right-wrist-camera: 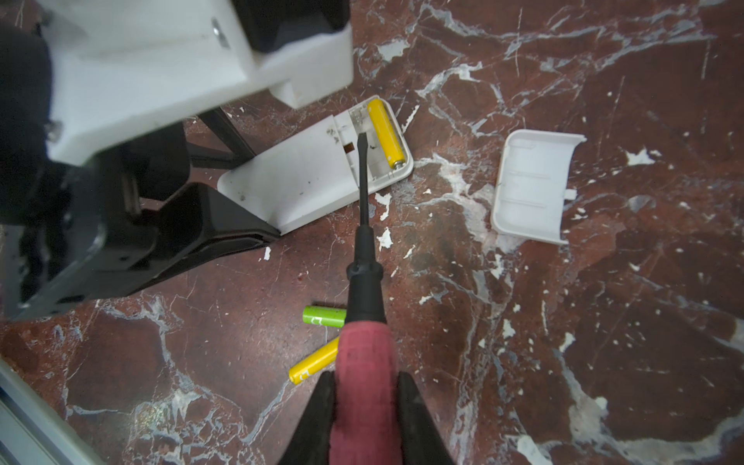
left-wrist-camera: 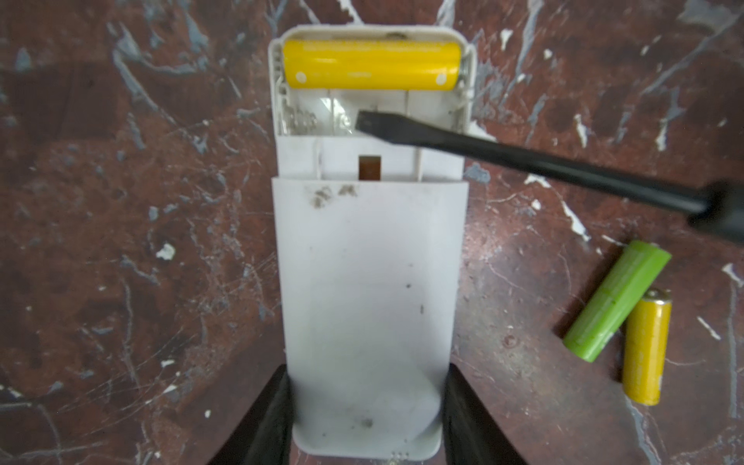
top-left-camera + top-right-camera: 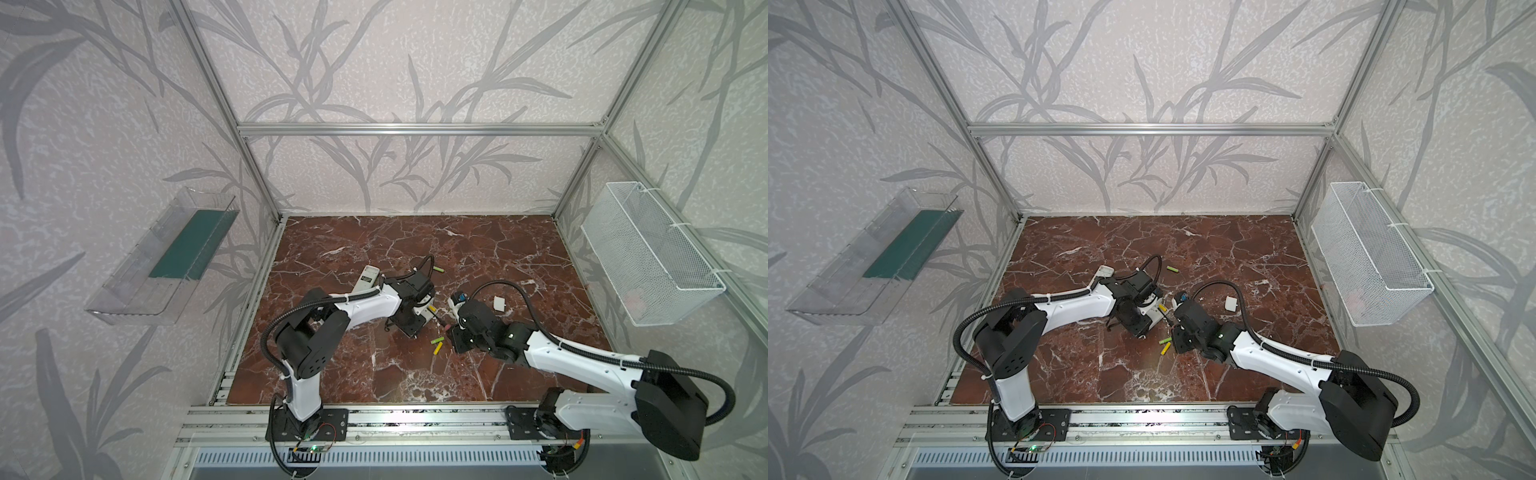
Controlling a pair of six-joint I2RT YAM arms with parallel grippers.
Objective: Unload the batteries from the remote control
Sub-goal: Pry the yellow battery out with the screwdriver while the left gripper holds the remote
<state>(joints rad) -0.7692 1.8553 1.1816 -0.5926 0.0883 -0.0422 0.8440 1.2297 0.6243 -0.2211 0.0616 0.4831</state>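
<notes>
My left gripper (image 2: 366,374) is shut on the sides of the white remote control (image 2: 370,282), which lies back up on the marble with its battery bay uncovered. One yellow battery (image 2: 372,64) sits in the bay's outer slot; the slot beside it is empty. My right gripper (image 1: 366,376) is shut on the red handle of a screwdriver (image 1: 364,362), whose black tip (image 2: 366,120) rests in the empty slot. A green battery (image 1: 324,316) and a yellow one (image 1: 314,362) lie loose beside the remote. In both top views the grippers (image 3: 411,322) (image 3: 457,334) meet mid-table.
The remote's white battery cover (image 1: 535,185) lies inside up to the right. Another green battery (image 3: 438,270) lies farther back. A second white remote (image 3: 368,278) rests behind my left arm. A wire basket (image 3: 648,253) hangs on the right wall, a clear tray (image 3: 166,257) on the left.
</notes>
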